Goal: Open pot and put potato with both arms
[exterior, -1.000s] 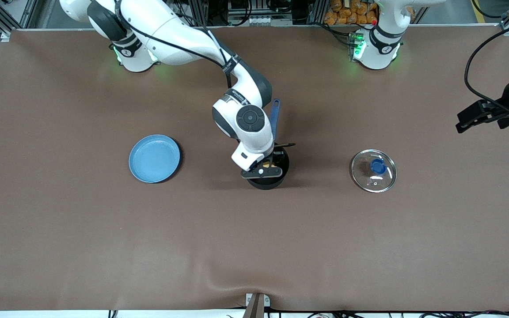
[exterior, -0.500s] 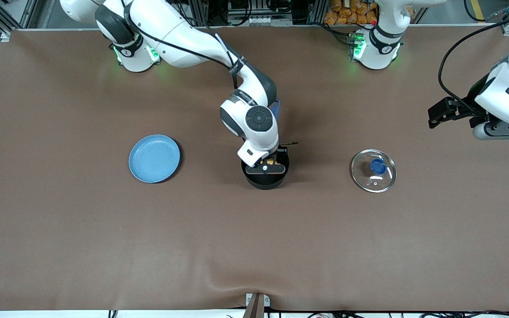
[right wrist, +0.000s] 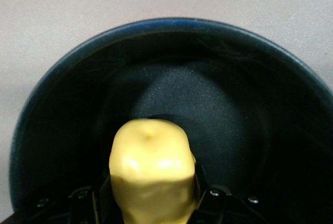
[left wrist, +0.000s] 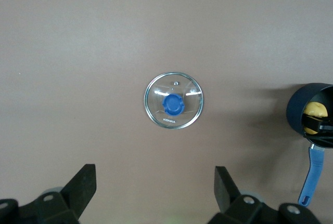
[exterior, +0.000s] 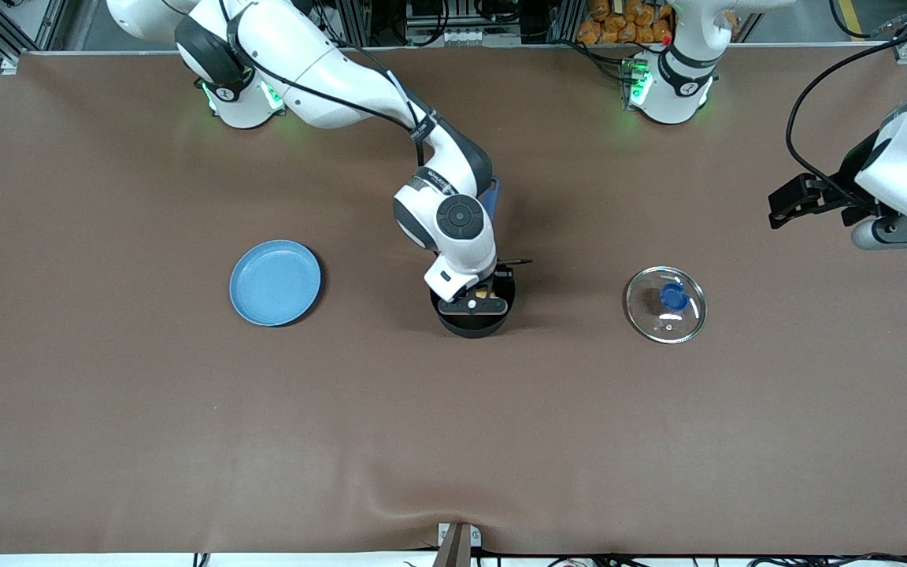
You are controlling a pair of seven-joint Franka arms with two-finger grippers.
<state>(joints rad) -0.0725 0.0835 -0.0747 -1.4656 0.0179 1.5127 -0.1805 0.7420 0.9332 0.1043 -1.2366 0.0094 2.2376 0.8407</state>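
— From the high camera across the table, where is the potato (exterior: 483,293)?
— Down in the mouth of the pot (exterior: 473,309), pinched in the right gripper (exterior: 479,295). Only a sliver of yellow shows under the wrist. The pot sits mid-table with its blue handle (exterior: 490,197) pointing toward the robots' bases; the lid (exterior: 665,304) lies flat toward the left arm's end, and a light-blue plate (exterior: 275,283) toward the right arm's end.
— And the left gripper (exterior: 796,203)?
— Waiting up in the air over the table's edge at its own end, carrying nothing.
— What does the left wrist camera give you?
— The left gripper (left wrist: 153,195) with its jaws spread wide and empty, the lid (left wrist: 173,100) on the table (left wrist: 78,52) below, knob up. Off to one side, the pot (left wrist: 312,117) with the potato (left wrist: 316,116) showing inside.
— And the right wrist camera?
— The potato (right wrist: 151,174) fills the space between the jaws, which are closed on its lower flanks; its free end hangs inside the pot (right wrist: 171,52), above the black bottom.
— How would it handle?
— Light, firm and lumpy, I'd say, with a smooth skin that could slip. A grip across the narrow middle suits it, and a drop from there looks harmless.
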